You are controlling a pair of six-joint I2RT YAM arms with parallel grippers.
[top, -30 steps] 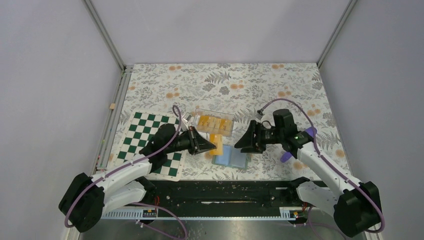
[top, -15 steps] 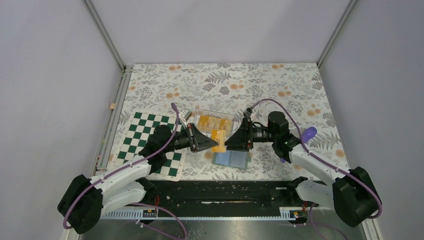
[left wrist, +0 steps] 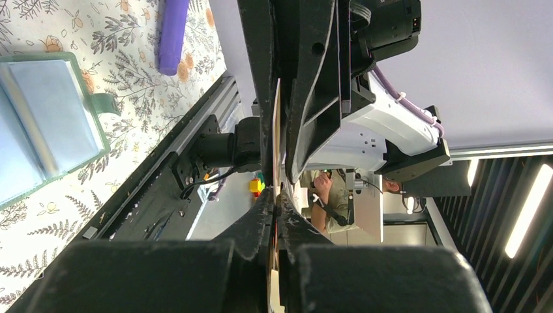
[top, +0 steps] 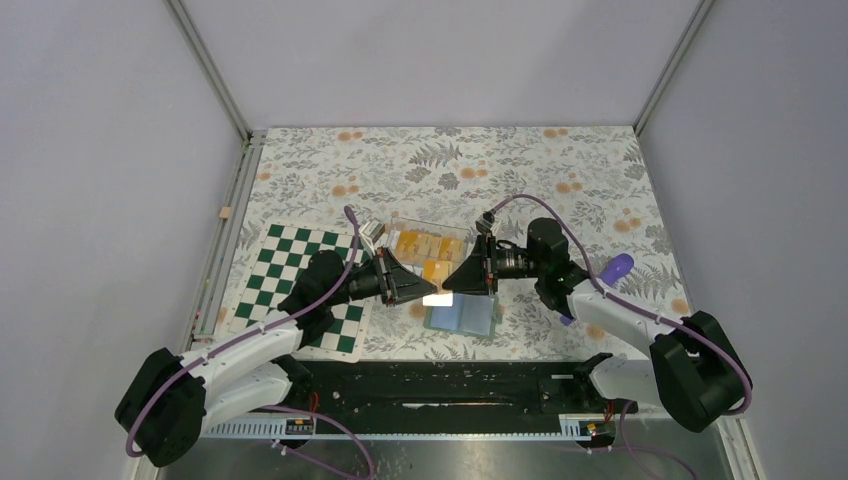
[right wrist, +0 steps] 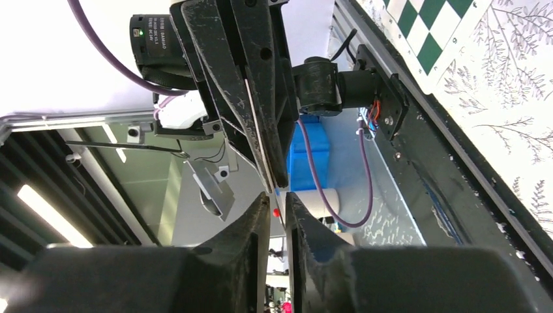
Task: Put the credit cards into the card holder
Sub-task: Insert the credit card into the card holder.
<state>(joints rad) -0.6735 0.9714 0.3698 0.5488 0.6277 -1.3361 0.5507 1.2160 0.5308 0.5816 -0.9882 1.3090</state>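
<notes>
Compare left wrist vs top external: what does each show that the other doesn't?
Left wrist only: the credit card edge-on, pinched in the left gripper, the right gripper flanking it with a gap showing. Top external only: the chequered board and the clear tray holding more cards. Both: the blue card holder, the purple object, the floral table cover.

**Colours & patterns**

Counter (top: 450, 160): whitish w/ grey fern print & orange blossoms. Board (top: 275, 262): green & white chequers. Credit cards (top: 424, 244): orange-yellow w/ paler patches. Card holder (top: 462, 318): lt blue panels, green edging. Small obj (top: 618, 266) nr rt arm: purple. Arms (top: 250, 352): white shells, blk joints, purple cables.
</notes>
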